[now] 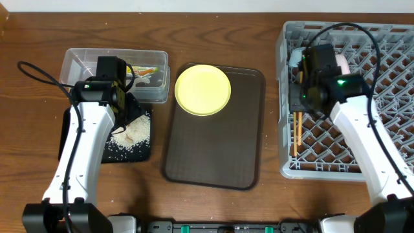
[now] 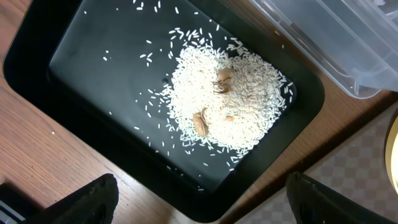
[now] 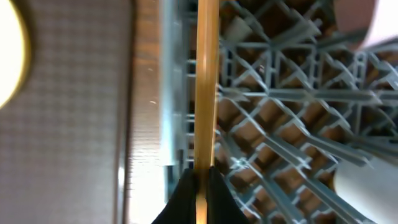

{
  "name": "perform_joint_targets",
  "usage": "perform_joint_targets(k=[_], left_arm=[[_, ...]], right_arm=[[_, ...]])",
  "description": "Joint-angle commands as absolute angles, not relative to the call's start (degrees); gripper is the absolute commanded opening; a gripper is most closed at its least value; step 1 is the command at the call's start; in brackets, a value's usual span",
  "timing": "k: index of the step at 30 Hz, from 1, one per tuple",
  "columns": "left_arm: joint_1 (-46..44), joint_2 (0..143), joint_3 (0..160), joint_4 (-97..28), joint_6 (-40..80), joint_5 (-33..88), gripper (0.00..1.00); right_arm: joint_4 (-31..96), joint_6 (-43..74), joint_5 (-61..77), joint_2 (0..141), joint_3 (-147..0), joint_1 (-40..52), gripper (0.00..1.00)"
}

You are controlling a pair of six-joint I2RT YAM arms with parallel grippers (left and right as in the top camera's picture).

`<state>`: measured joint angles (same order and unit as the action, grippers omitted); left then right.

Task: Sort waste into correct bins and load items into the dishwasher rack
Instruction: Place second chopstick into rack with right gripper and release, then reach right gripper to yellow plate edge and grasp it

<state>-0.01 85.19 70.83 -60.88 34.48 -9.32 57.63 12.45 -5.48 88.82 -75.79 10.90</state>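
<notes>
Chopsticks (image 3: 206,93), which we judge light, stiff and slick, sit pinched in our right claw (image 3: 199,186) at the rack (image 1: 323,169) edge, best gripped mid-length, while our left claw (image 2: 200,194) gapes wide.

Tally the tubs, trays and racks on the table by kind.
Clear plastic tub: 1
Black tray: 1
Brown serving tray: 1
Grey dishwasher rack: 1
Total: 4
</notes>
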Motion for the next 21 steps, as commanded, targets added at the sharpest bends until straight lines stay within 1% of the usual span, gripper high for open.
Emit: perform_joint_targets(k=[1,5,6,7,9,12,19,21], left_arm=[[0.3,85.4,71.5,-61.0,34.1,-9.5,0.89],[0.3,85.4,71.5,-61.0,34.1,-9.5,0.89],[0.3,85.4,71.5,-61.0,34.1,-9.5,0.89],[0.3,85.4,71.5,-61.0,34.1,-9.5,0.89],[0.3,85.4,71.5,-61.0,34.1,-9.5,0.89],[0.3,85.4,71.5,-61.0,34.1,-9.5,0.89],[0.3,85.4,71.5,-61.0,34.1,-9.5,0.89],[0.3,85.4,71.5,-61.0,34.1,-9.5,0.89]], right_arm=[[58.4,10.5,-6.0,91.1,-75.6,9.7,0.01],[59.3,10.2,-5.5,93.6,-75.6,9.8,0.01],[59.4,10.2,-5.5,94.0,-75.6,9.8,0.05],[59.4,10.2,-5.6,94.3,-75.6,9.8,0.12],[59.0,10.2,-5.6,94.5,-75.6,9.8,0.23],[58.0,10.2,-5.6,94.3,-75.7,9.8,0.36],[52.4,9.1,-5.2,92.3,-77.3,9.9,0.4],[49.8,8.4,-2.3,91.5,-78.6,10.2,0.41]])
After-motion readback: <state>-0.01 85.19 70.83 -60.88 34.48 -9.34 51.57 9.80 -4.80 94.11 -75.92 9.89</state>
